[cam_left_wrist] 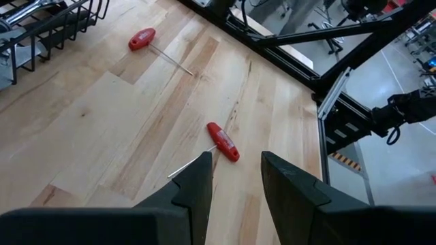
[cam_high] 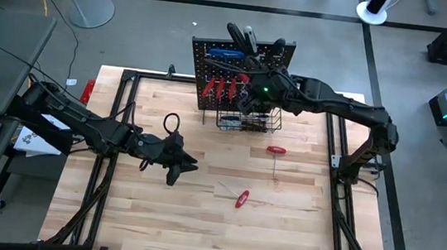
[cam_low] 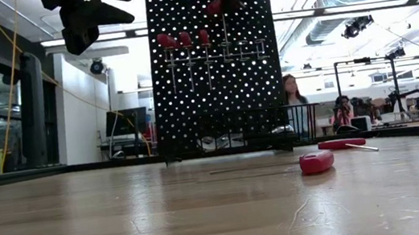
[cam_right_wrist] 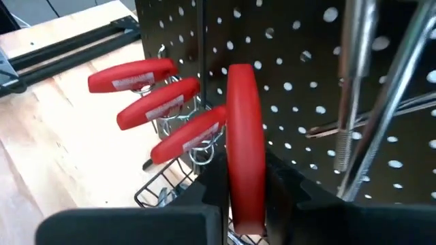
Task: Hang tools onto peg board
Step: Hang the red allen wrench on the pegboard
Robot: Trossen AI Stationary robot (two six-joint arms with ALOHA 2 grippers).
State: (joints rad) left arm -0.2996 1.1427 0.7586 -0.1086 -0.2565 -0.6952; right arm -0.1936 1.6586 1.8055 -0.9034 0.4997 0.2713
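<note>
The black peg board [cam_high: 241, 77] stands upright at the table's far side. Three red-handled tools [cam_right_wrist: 160, 102] hang on it from metal loops, and a blue tool [cam_high: 225, 53] hangs near its top. My right gripper [cam_right_wrist: 245, 170] is close in front of the board, high up, shut on another red-handled tool [cam_right_wrist: 242, 122]. Two more red-handled tools lie flat on the table, one [cam_high: 276, 150] near the board and one [cam_high: 241, 198] in the middle. My left gripper [cam_left_wrist: 235, 184] hovers open above the table's left middle, holding nothing. My right gripper pinches one end of the red handle [cam_right_wrist: 244, 156] between its two fingers. The handle's other end sticks out past the fingertips toward the board. The fingers slant down at the board from the table's right. The tool is clear of the table, beside the three hanging handles.
A black wire basket [cam_high: 249, 121] with metal tools sits at the board's foot. A black cable loop sits on top of my left gripper. A black frame [cam_high: 128, 78] runs along the table's edges. People sit in the room beyond the table [cam_low: 292, 94].
</note>
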